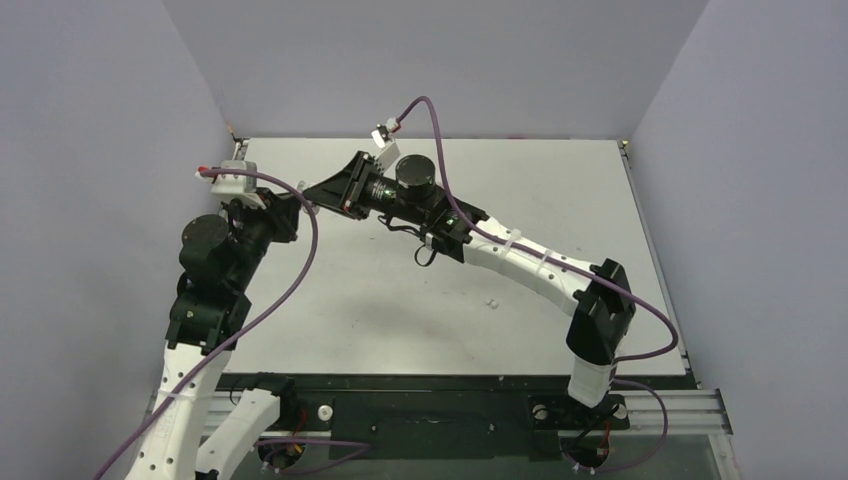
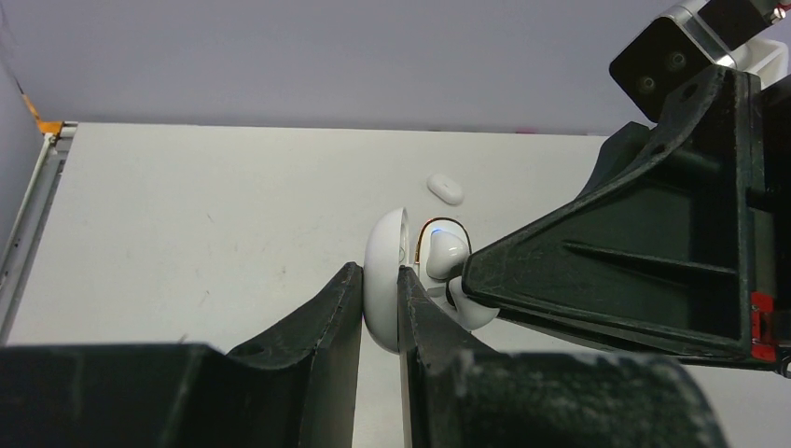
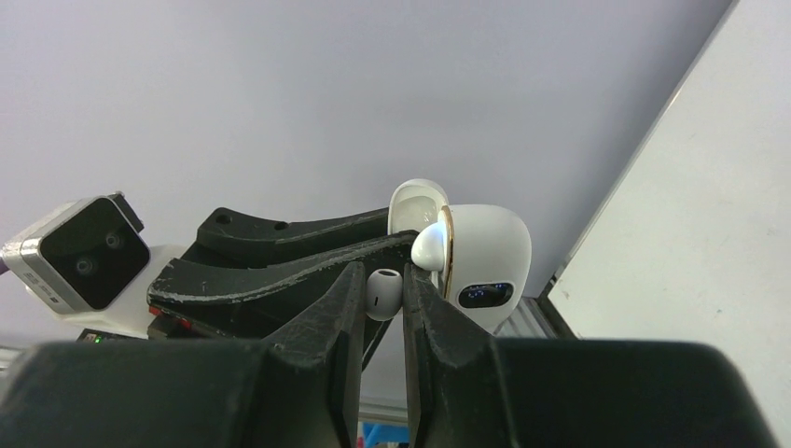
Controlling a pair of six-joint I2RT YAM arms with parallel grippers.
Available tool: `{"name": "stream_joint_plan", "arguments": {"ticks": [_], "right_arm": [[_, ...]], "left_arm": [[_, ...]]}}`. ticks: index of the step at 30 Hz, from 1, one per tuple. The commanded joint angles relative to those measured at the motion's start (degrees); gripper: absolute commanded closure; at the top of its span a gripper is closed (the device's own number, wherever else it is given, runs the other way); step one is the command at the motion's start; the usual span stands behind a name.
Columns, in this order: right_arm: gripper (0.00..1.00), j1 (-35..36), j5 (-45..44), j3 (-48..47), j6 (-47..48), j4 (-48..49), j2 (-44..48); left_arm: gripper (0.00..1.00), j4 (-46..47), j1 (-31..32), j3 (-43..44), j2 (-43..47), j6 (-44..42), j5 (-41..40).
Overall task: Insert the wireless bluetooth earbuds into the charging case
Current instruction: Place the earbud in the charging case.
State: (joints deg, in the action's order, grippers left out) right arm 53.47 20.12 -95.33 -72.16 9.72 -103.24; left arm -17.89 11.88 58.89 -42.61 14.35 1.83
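The white charging case (image 3: 485, 252) hangs open in the air, its small display lit. My left gripper (image 2: 378, 273) is shut on the case's lid (image 2: 384, 266). One white earbud (image 2: 446, 252) sits at the case's gold-rimmed opening and also shows in the right wrist view (image 3: 427, 245). My right gripper (image 3: 381, 278) is shut on another earbud (image 3: 382, 295), whose tip is just left of the case's opening. From above, the left gripper (image 1: 298, 208) and right gripper (image 1: 320, 193) meet at the back left and hide the case.
A small white oblong piece (image 2: 446, 189) lies on the table beyond the case. Tiny white bits (image 1: 490, 299) lie mid-table to the right. Grey walls (image 1: 120, 120) enclose the white table (image 1: 560, 190) on three sides. The left wrist camera (image 3: 79, 257) is near the case.
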Motion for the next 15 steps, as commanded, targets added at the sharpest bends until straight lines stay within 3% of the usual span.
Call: {"name": "stream_joint_plan", "arguments": {"ticks": [1, 15], "right_arm": [[1.00, 0.60, -3.55, -0.62, 4.82, -4.57, 2.60], [1.00, 2.23, -1.38, -4.63, 3.46, -2.54, -1.27]], "left_arm": [[1.00, 4.46, -0.01, 3.50, 1.45, 1.87, 1.02], [1.00, 4.85, 0.03, 3.56, 1.50, 1.84, 1.69]]}}
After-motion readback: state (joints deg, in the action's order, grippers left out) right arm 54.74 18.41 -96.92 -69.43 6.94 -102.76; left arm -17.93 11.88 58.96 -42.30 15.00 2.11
